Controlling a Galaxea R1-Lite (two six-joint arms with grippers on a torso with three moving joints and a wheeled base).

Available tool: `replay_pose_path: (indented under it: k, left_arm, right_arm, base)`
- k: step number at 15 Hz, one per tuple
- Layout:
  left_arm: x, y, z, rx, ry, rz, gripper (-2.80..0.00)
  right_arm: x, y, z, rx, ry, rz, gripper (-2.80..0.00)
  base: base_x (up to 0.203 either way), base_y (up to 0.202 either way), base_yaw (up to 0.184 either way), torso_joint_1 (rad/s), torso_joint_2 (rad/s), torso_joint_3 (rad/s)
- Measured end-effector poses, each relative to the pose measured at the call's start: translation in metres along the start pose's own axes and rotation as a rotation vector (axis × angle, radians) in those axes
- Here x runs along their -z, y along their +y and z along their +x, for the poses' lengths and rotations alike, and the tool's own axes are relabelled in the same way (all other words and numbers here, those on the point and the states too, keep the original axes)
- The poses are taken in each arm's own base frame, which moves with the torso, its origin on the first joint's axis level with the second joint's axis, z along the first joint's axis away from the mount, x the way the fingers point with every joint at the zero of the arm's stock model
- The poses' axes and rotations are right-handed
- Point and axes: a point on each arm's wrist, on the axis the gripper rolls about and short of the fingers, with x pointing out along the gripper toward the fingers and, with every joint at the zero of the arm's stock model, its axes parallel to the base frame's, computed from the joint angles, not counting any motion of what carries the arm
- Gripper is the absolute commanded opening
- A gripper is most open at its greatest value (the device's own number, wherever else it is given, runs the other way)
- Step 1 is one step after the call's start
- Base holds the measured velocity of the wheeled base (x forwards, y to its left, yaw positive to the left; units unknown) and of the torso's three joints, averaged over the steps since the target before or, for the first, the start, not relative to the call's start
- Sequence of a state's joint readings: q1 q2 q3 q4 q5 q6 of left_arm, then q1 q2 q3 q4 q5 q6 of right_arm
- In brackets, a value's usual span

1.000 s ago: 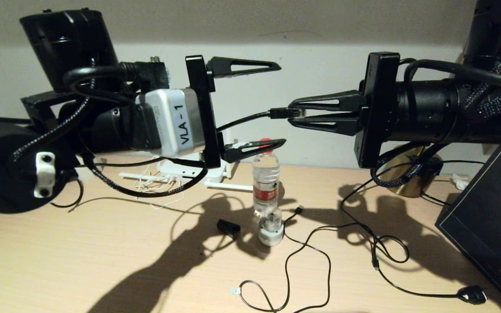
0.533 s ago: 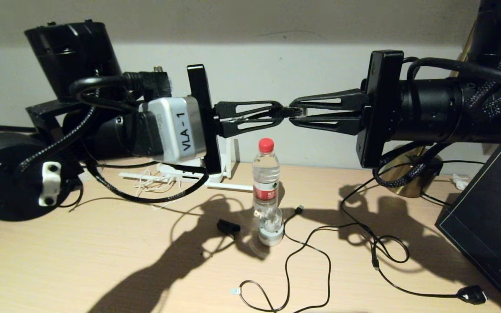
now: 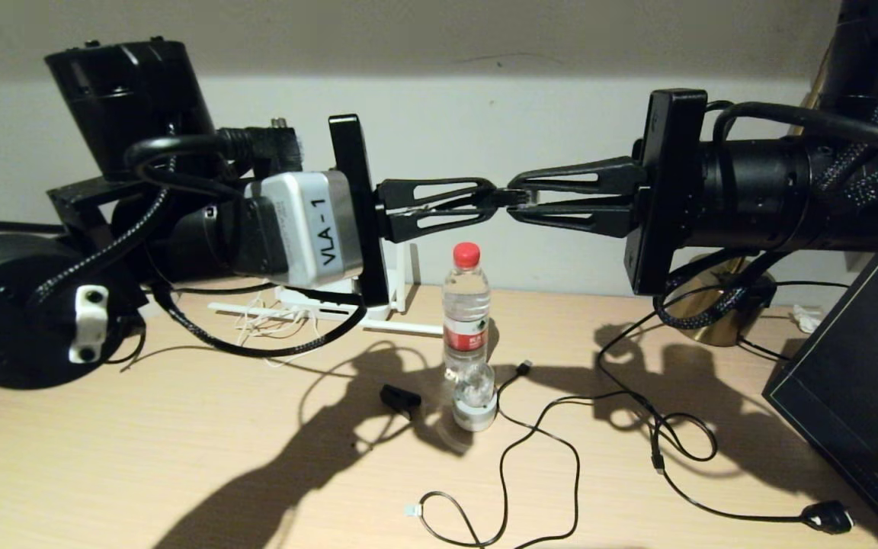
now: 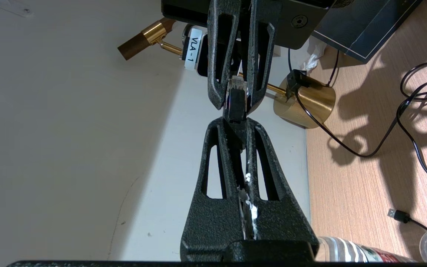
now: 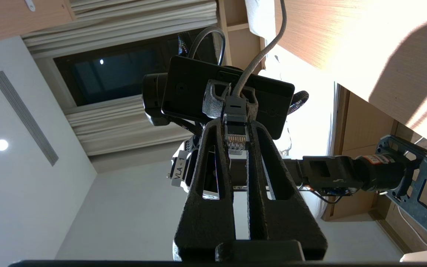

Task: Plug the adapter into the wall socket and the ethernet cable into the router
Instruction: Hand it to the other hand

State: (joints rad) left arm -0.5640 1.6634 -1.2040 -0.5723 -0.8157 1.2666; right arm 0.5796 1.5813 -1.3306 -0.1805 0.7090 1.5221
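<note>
- the left gripper (image 3: 488, 200) is held level above the desk (image 3: 180, 457), pointing toward the right arm; its jaws are closed on the black boot of the ethernet cable (image 3: 501, 197), just behind the plug.
- behind the left arm, the white router (image 3: 378, 309) lies at the back of the desk near the wall, with a slim antenna stretched flat along the wood.
- in the middle, a clear water bottle (image 3: 466, 320) with a red cap stands upright under the two meeting grippers; a small black clip-like piece (image 3: 399, 398) lies just left of its base.
- the right gripper (image 3: 519, 204) faces the left one tip to tip, its jaws pinched shut on the clear-tipped plug of the same cable, so both hold it in the air.
- on the right, thin black cords loop across the desk, one ending in a chunky black plug (image 3: 828, 517); a brass lamp base (image 3: 717, 309) stands by the wall beside a dark box (image 3: 858, 381).
</note>
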Motion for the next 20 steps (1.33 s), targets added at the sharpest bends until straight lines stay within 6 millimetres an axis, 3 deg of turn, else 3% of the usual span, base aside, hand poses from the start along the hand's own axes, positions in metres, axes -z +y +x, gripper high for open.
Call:
replay_pose_path:
  k: [12,13,20]
  left_arm:
    - [-0.0029,0.0042,0.0025,-0.030,-0.021,0.014,-2.80]
    - [-0.0029,0.0042,0.0030,-0.032,-0.023,0.014,0.00]
    - [-0.0076,0.0019,0.0096,-0.036,-0.057,0.012,0.00]
  right_arm:
    - [0.0010,0.0005,-0.0007,-0.004,0.004,-0.003,-2.80]
    - [0.0012,0.0005,-0.0008,-0.004,0.004,-0.003,-2.80]
    - [0.0010,-0.0016,0.0003,0.004,0.018,0.004,-2.80]
  base:
    - [0.000,0.000,0.000,0.000,0.00,0.000]
    - [0.000,0.000,0.000,0.000,0.00,0.000]
    - [0.000,0.000,0.000,0.000,0.00,0.000]
